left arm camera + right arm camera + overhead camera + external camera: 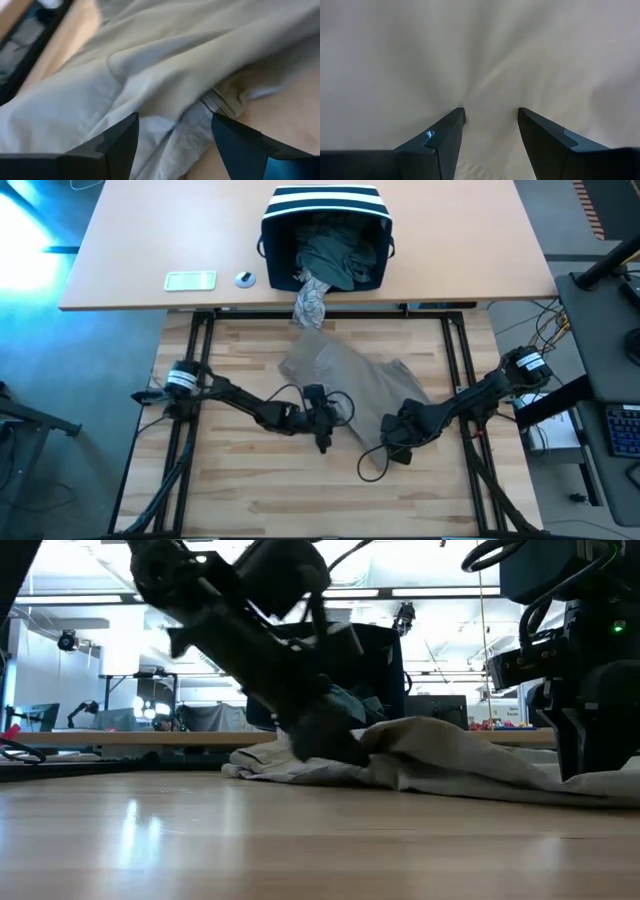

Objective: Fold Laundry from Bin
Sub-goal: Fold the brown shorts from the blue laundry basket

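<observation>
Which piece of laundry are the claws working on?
Start at the striped bin on the far table. On the wooden table in front of it, between the two arms, lies the tan garment. It is the only piece fully out, plain and pale.

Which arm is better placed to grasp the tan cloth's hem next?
Probably left: the open left tool straddles the tan cloth garment's stitched hem, while the right tool faces mostly plain fabric.

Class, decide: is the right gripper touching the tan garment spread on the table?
Touching. In the right wrist view the right gripper has both open fingertips pressed into the tan garment, and the cloth puckers between them.
</observation>
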You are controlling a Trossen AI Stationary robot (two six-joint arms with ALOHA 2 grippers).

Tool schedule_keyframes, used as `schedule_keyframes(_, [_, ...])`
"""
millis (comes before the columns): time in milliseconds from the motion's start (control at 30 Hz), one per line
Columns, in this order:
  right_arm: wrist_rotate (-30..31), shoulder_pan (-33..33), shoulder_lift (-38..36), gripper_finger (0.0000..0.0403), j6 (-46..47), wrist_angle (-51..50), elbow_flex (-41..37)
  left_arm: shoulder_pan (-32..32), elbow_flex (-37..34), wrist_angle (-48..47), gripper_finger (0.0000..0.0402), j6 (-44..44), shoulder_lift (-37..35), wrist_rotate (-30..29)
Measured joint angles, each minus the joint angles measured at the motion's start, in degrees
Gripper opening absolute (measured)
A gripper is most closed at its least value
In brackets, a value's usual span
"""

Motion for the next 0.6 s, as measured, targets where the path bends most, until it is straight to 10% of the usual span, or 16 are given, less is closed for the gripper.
schedule_keyframes(600, [-2.2,1.8,0.0,0.0189,1.6,0.4,0.1,2.4,13.9,-12.7,0.023,3.4,4.7,1.6])
